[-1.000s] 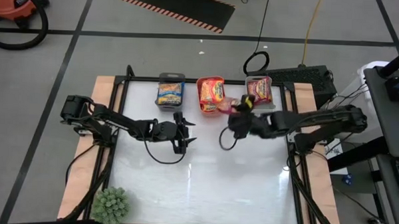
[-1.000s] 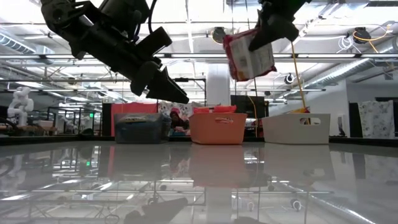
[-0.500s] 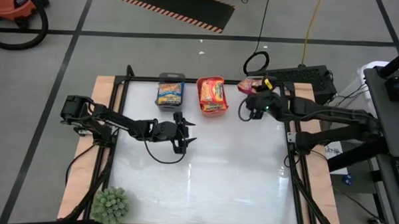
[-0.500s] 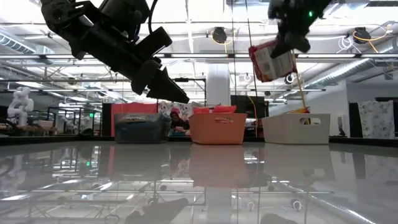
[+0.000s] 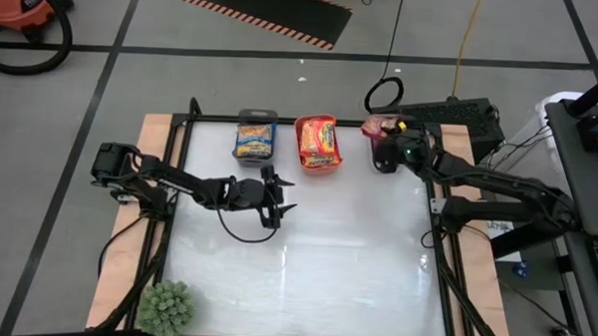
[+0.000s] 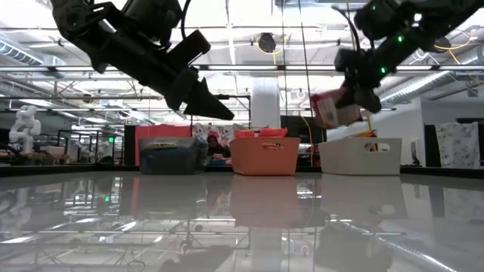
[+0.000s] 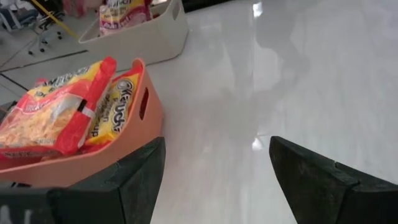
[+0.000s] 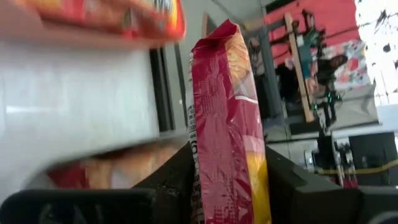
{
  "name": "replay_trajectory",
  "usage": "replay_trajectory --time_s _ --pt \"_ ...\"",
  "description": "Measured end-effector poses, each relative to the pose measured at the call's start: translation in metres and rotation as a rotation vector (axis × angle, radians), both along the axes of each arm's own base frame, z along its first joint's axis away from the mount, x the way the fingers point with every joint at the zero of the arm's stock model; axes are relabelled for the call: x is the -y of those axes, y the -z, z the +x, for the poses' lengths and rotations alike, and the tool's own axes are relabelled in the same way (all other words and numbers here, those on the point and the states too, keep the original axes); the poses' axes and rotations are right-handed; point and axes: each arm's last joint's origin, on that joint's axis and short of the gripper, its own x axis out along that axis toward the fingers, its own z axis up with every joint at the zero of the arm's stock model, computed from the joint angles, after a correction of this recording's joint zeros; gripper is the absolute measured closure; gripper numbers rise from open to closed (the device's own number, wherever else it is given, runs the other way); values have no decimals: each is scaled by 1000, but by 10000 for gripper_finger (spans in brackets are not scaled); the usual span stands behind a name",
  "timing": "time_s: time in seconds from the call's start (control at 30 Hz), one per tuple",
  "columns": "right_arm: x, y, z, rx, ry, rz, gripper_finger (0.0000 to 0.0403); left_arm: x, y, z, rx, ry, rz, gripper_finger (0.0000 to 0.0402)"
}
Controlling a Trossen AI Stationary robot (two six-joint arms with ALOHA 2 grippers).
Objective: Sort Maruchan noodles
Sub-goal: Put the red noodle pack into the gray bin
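Overhead, the right gripper [image 5: 385,151] sits at the upper right of the table [image 5: 306,258], over the white bin [image 5: 390,124], clamped on a red noodle packet [image 5: 378,126]. The left gripper [image 5: 276,197] hangs left of centre with its fingers spread and nothing between them. Along the table's top edge stand a grey bin [image 5: 256,137] with yellow-blue packets and an orange bin [image 5: 318,142] with orange-yellow packets. A green spiky ball [image 5: 165,308] lies at the lower left corner.

From table level, the right gripper [image 6: 361,94] at upper right holds the red packet [image 6: 333,111] in the air just above the white bin [image 6: 360,156]. The left gripper [image 6: 206,104] points down-right at upper left, above the grey bin [image 6: 168,156]; the orange bin [image 6: 265,155] stands in the middle.

The left wrist view shows its two fingers [image 7: 140,177] apart and empty, the orange bin [image 7: 118,134] with packets [image 7: 59,112] at left.

The right wrist view shows the red packet [image 8: 227,124] upright, pinched between the fingers [image 8: 283,180].
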Motion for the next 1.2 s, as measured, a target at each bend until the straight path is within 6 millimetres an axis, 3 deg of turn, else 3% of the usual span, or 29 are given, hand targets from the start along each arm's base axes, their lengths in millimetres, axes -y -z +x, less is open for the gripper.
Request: replay_trajectory --time_s 0.27,0.57,0.87,1.2 --pt "6 27 -15 -68 56 52 290 -8 -1 1 20 31 -38 110" --pt "7 40 -22 -55 102 94 240 -9 -1 1 22 33 -47 110" --pt "6 41 -20 105 133 206 217 -8 -1 1 34 61 -116 110" --pt "3 47 -24 261 289 363 186 -4 -1 2 46 53 -172 110"
